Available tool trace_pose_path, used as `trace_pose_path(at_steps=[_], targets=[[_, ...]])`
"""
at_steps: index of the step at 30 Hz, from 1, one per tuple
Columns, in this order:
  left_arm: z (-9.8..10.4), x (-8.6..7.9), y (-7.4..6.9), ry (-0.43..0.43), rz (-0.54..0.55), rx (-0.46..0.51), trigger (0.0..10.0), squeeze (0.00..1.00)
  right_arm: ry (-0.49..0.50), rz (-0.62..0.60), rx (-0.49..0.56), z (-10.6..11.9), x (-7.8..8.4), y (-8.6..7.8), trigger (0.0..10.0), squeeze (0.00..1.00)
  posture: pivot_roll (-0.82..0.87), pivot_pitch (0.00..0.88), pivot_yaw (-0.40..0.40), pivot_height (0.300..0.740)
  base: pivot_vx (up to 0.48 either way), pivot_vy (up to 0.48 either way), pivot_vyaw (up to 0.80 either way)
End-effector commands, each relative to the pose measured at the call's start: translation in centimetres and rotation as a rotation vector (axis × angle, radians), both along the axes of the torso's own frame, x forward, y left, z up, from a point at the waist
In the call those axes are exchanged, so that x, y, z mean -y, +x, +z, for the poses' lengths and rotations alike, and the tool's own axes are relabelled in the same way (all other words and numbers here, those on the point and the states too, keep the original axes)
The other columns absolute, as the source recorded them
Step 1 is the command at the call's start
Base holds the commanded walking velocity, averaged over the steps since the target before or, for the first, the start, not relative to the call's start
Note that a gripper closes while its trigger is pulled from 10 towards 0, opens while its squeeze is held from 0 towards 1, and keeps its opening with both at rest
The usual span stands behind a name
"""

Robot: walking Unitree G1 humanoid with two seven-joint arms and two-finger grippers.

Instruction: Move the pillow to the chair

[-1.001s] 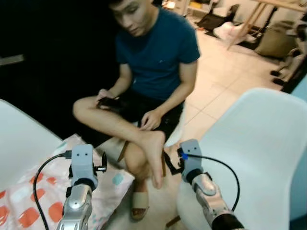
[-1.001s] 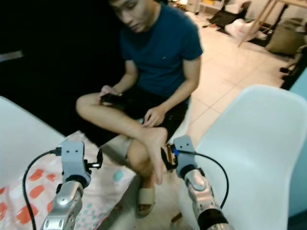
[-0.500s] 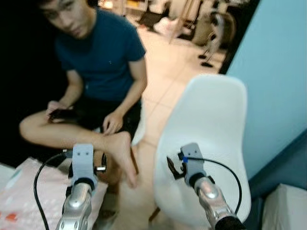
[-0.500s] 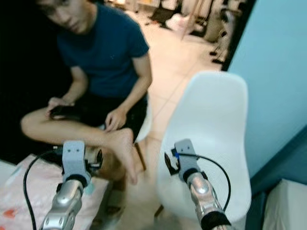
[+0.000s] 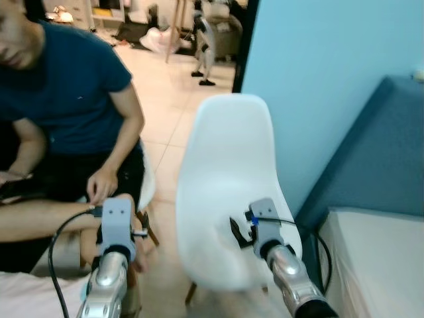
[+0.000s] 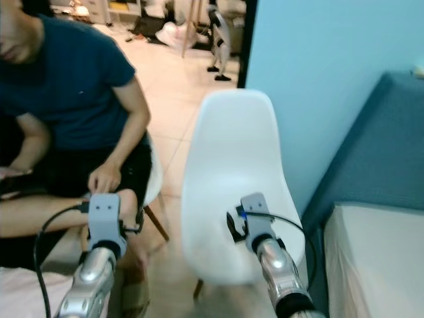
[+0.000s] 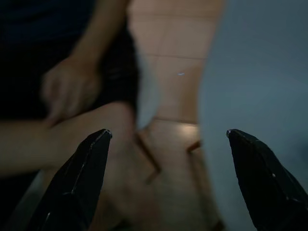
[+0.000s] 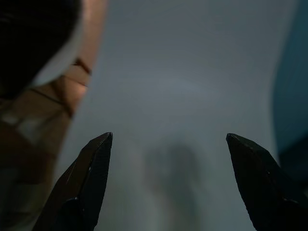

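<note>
The white chair [image 5: 228, 192] stands empty at the robot's 12 o'clock, and both the left claw [image 7: 168, 139] and right claw [image 8: 168, 139] are spread wide, holding nothing. The pillow cannot be told for certain; a pale corner at 7 o'clock [image 5: 26, 298] may be it. The robot would do best to locate and grasp it first, keeping clear of the seated person [image 5: 66, 112] at 10 o'clock.

A lived-in home: tiled floor [image 5: 173, 99] running to a cluttered far room, a light blue wall [image 5: 318, 73] on the right, a white moulded chair [image 5: 228, 192] in the middle, a seated person [image 5: 59, 126] on the left, and a bed [image 5: 377, 258] near right.
</note>
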State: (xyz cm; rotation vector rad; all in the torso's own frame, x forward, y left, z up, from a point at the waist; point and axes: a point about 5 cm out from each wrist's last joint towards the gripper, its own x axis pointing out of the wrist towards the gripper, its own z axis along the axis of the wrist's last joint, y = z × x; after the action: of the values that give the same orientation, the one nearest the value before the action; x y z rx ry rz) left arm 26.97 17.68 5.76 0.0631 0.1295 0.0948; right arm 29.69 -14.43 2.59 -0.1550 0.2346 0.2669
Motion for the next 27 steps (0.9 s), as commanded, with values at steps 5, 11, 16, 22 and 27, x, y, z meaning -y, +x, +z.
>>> trace_pose_path(at_steps=[5, 11, 16, 22, 27], targets=[[-0.3, 0.2, -0.1, 0.01, -0.007, -0.011, 10.0, 0.0, -0.006, -0.014, -0.006, -0.1, 0.3, -0.1, 10.0, 0.0, 0.06, 0.053, -0.029, 0.74, 0.0, 0.0, -0.8], [-0.3, 0.6, 0.0, 0.021, -0.018, -0.01, 10.0, 0.0, -0.018, -0.033, -0.015, -0.3, 0.7, -0.3, 10.0, 0.0, 0.06, 0.06, -0.026, 0.74, 0.0, 0.0, -0.8], [-0.4, 1.0, 0.1, 0.004, -0.044, -0.018, 10.0, 0.0, -0.02, -0.039, -0.022, -0.5, 0.8, -0.4, 10.0, 0.0, 0.06, 0.066, -0.022, 0.74, 0.0, 0.0, -0.8], [-0.3, 0.8, 0.5, 0.012, -0.043, -0.017, 10.0, 0.0, -0.025, -0.038, -0.016, -0.4, 0.6, -0.6, 10.0, 0.0, 0.04, 0.092, -0.033, 0.74, 0.0, 0.0, -0.8], [0.1, 1.0, 0.9, 0.019, -0.052, -0.007, 10.0, 0.0, -0.04, -0.026, -0.019, -0.5, 0.6, -0.6, 10.0, 0.0, 0.06, 0.101, -0.023, 0.74, 0.0, 0.0, -0.8]])
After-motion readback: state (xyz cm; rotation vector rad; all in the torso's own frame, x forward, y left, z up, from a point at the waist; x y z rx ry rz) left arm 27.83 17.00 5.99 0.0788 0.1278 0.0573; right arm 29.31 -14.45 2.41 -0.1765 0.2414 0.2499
